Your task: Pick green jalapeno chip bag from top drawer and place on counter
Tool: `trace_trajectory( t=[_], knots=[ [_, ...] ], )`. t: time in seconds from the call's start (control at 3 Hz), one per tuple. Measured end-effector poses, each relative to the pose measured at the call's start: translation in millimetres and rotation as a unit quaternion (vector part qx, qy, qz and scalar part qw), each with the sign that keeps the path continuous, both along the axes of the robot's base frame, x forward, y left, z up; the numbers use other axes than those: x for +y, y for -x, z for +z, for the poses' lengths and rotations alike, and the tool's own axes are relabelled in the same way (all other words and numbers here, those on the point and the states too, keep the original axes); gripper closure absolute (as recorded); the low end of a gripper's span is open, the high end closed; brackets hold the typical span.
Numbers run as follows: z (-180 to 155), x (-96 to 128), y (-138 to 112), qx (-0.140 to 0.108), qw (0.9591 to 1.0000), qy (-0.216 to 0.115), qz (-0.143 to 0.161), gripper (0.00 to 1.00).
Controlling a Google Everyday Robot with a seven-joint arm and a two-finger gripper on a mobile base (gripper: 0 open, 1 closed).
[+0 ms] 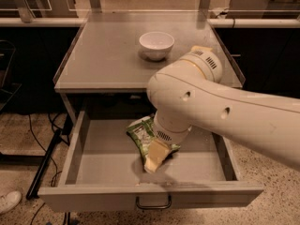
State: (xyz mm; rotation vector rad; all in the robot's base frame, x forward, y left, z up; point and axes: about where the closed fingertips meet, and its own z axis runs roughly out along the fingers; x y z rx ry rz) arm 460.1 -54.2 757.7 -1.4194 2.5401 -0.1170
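— Down inside the top drawer [101, 165], gripper [153, 159] low over the green jalapeno chip bag [139, 132].
— Closed on it?
— Can't tell (arm covers it). White bowl [156, 45] on the counter [103, 55].

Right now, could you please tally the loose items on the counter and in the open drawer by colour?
White: 1, the bowl on the counter.
Yellow: 1, the sponge on the counter, mostly hidden behind the arm.
Green: 1, the green jalapeno chip bag in the top drawer, with the gripper down on it.
Total: 3
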Motion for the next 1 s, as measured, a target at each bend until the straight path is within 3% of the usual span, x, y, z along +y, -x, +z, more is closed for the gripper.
trace_trajectory(
  t=[0.67, 1.0],
  knots=[
    [-40.2, 0.1, -38.6, 0.005, 0.9991, -0.016, -0.038, 0.0],
    [-62.7, -4.9, -56.4, 0.029, 0.9971, -0.023, -0.066, 0.0]
  ],
)
